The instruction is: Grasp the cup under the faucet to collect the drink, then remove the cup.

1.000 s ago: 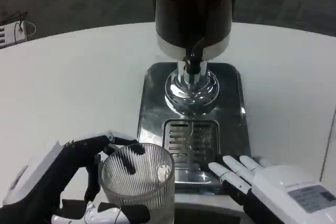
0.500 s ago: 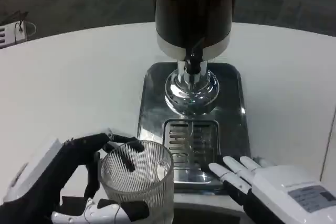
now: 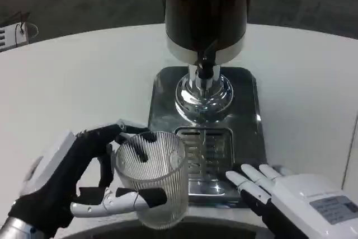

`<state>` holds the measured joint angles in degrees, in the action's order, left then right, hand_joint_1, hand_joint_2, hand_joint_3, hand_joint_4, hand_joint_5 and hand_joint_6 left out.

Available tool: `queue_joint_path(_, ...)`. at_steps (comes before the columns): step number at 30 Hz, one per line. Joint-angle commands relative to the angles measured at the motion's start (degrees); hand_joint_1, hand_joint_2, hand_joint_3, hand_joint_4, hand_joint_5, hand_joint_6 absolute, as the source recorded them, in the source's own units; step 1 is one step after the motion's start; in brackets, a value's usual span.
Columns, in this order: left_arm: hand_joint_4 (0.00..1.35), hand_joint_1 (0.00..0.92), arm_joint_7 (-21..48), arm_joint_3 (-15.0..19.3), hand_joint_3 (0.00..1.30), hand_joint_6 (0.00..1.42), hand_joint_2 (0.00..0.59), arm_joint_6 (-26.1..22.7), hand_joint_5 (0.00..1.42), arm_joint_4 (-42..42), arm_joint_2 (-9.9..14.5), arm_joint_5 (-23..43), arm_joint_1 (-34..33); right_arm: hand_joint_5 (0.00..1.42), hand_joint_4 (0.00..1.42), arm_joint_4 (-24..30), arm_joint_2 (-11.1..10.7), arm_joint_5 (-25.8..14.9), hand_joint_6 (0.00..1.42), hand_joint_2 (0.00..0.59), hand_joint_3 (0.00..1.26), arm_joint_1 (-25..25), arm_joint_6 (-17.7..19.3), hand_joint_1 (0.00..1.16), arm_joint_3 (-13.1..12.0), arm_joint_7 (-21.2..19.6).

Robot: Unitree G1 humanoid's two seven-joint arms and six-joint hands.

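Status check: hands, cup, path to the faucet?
Left hand grips the ribbed glass cup, short of the faucet. Right hand open, fingers at the drip tray front edge. Nothing between cup and tray.

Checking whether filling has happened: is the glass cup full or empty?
Empty: the ribbed cup in the left hand looks clear through, with no liquid visible.

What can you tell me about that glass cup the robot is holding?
The cup is clear and looks like glass, with fine vertical ribs and a round open rim. It seems empty. It is upright, near the table's front edge, at the front left corner of the dispenser's steel drip tray, not under the faucet. The left hand grips its sides.
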<state>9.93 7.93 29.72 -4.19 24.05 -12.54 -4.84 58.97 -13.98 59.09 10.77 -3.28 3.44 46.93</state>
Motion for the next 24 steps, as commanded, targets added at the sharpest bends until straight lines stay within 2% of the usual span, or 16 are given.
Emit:
queue_joint_path(1, 1.09, 0.505, -3.1, -0.9, 0.99, 1.09, 0.0, 0.5, 1.24, 3.6, -0.8, -2.6, -4.1, 0.0, 0.0, 0.7, 0.5, 0.0, 0.0, 0.447, 0.07, 0.4, -0.3, 0.51, -0.2, -0.4)
queue_joint_path(15, 1.09, 0.505, -11.3, -5.6, 0.99, 1.11, 0.0, -0.1, 1.24, 19.2, -0.2, -12.8, -19.2, 0.0, 0.0, 1.0, 0.6, -2.9, 0.0, 0.447, 0.07, 1.9, 1.0, 0.51, -1.6, -1.3)
queue_joint_path(24, 1.09, 0.505, -14.6, -9.6, 0.99, 1.11, 0.0, -1.2, 1.24, 27.6, -0.1, -16.6, -26.4, 0.0, 0.0, 1.0, 0.7, -4.7, 0.0, 0.447, 0.07, 2.9, 2.1, 0.51, -3.0, -2.0)
